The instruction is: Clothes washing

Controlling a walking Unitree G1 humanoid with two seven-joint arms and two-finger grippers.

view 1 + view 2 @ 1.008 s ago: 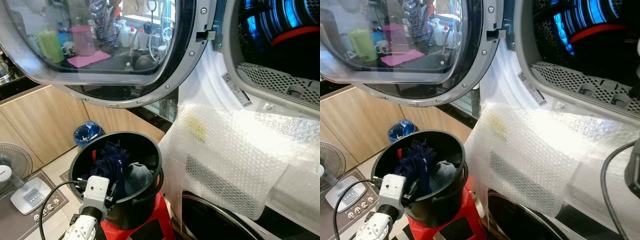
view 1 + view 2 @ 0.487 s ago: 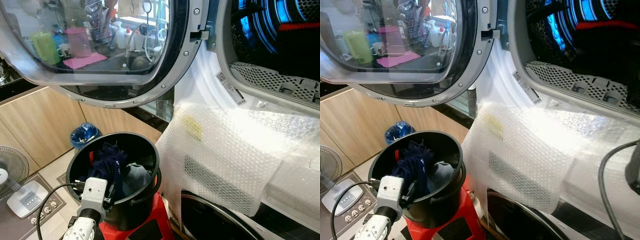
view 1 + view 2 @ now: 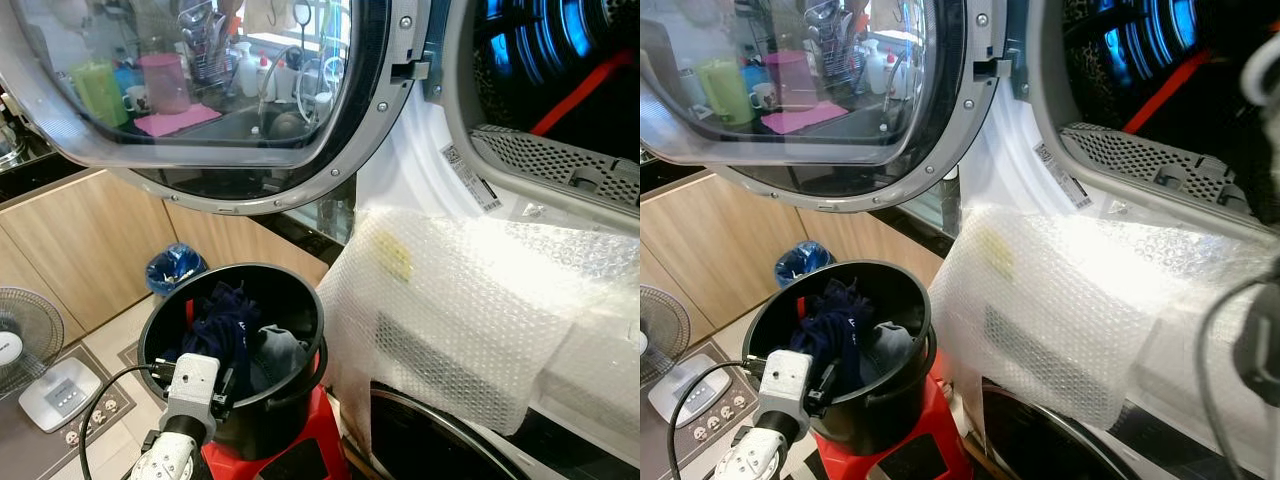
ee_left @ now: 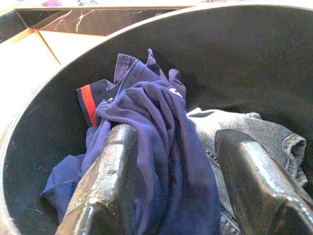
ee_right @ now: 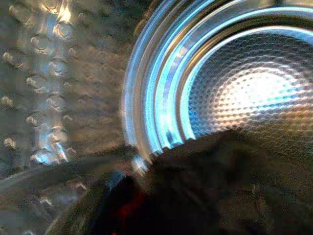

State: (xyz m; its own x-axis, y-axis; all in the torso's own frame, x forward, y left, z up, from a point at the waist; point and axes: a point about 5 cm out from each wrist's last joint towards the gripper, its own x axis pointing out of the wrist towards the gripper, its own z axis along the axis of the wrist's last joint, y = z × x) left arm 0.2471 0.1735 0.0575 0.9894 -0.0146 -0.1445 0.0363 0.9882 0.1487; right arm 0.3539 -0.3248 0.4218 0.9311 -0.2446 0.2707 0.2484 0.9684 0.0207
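Inside the dark perforated metal washer drum, the red band of a dark garment is now slanting diagonally instead of lying as a near-level arc. In the right eye view, the robot's blurred right arm is now showing at the frame's edge.

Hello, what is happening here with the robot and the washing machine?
The robot is moving laundry from a black bucket into the open washing machine. Its left end effector is inside the bucket, fingers open around a navy garment lying beside a grey one. The right arm reaches into the drum, where something dark with red lies.
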